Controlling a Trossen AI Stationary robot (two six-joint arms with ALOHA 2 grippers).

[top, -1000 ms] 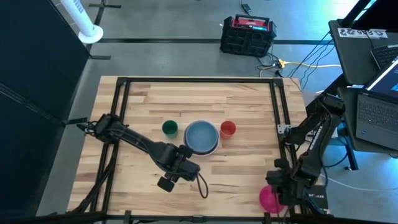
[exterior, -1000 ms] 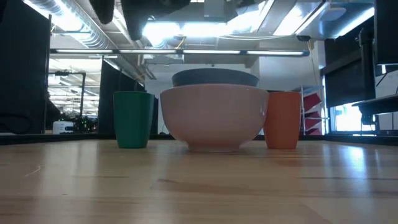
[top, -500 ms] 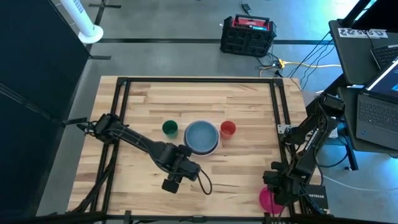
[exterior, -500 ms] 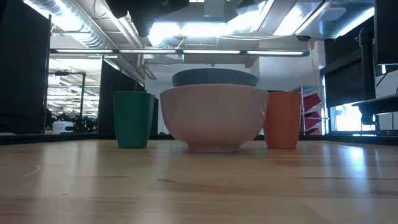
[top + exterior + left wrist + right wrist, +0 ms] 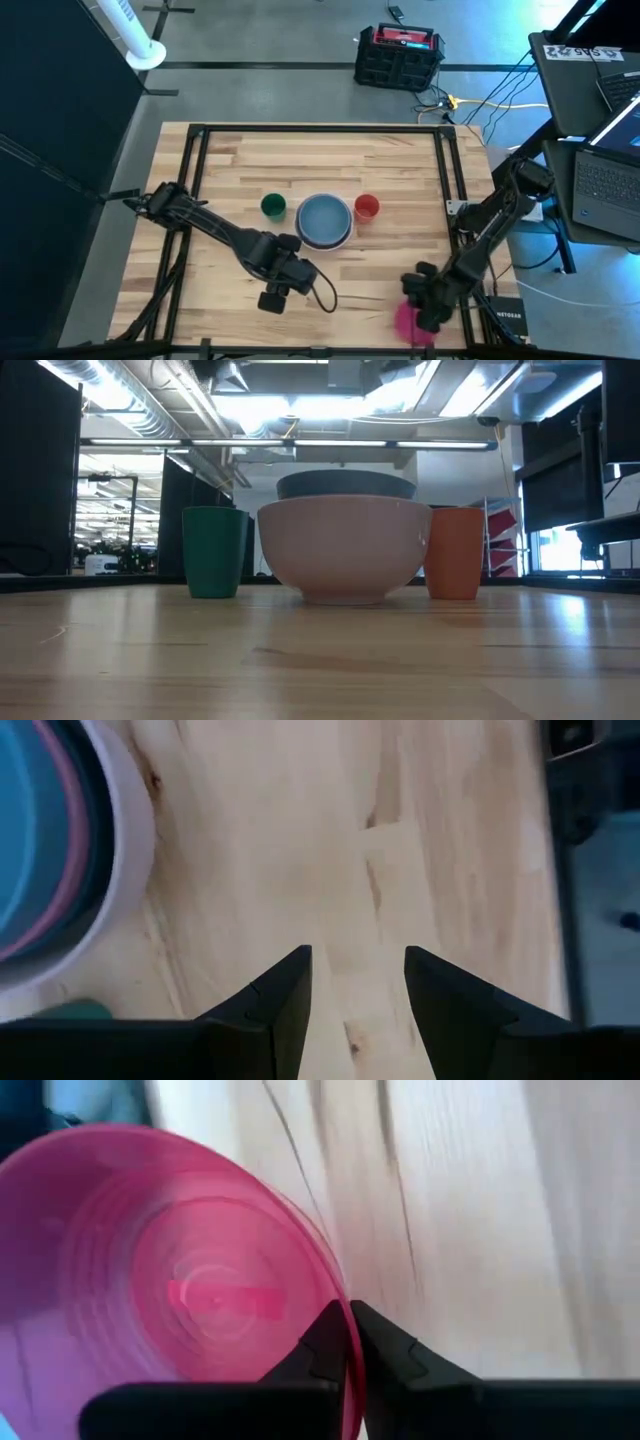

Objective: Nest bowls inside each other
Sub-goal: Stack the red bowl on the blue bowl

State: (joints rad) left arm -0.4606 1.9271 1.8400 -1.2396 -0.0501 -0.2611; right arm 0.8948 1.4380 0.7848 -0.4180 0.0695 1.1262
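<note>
On your left, the left gripper (image 5: 272, 300) hangs over bare wood in front of the bowl stack, its two fingers (image 5: 285, 995) spread with nothing between them. From its wrist view you see the stack (image 5: 60, 850) just off to one side: a white rim outermost, then dark blue, pink and light blue rings inside it. The fingers do not touch it.

In the middle of the table (image 5: 230, 160) the green cup (image 5: 273, 206) stands just left of the nested bowls (image 5: 324, 221), and the red cup (image 5: 366, 207) just right of them, each close beside but apart. From the low view the pale outer bowl (image 5: 345, 550) sits upright with a dark rim showing above it.

On your right, near the table's front edge, the right gripper (image 5: 428, 300) has its fingers pressed together on the rim of the magenta bowl (image 5: 408, 318). The right wrist view shows the rim (image 5: 335, 1325) pinched between the two fingertips, the bowl's inside (image 5: 170, 1295) facing the camera and blurred.

No writing on any bowl or cup can be read.
</note>
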